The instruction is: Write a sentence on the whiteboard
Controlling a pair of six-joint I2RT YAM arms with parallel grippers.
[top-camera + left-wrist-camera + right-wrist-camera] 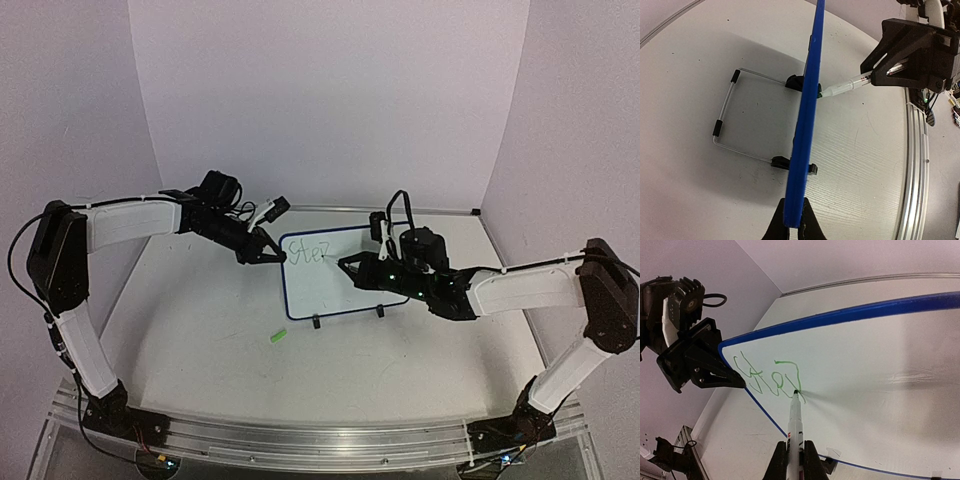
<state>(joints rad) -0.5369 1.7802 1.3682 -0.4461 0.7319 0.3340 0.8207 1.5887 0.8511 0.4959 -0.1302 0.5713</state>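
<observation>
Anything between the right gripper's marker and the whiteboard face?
Nothing visible: the thin white marker in the right gripper touches the blue-framed white whiteboard beside the green letters; the left gripper clamps its edge.

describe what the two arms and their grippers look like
The left arm and right arm have white boxy link covers, black joints and black bases on an aluminium rail. A black cable loops beside the left arm, and a green light glows on the right wrist. The left gripper and right gripper are black, with angular tapered fingers.
</observation>
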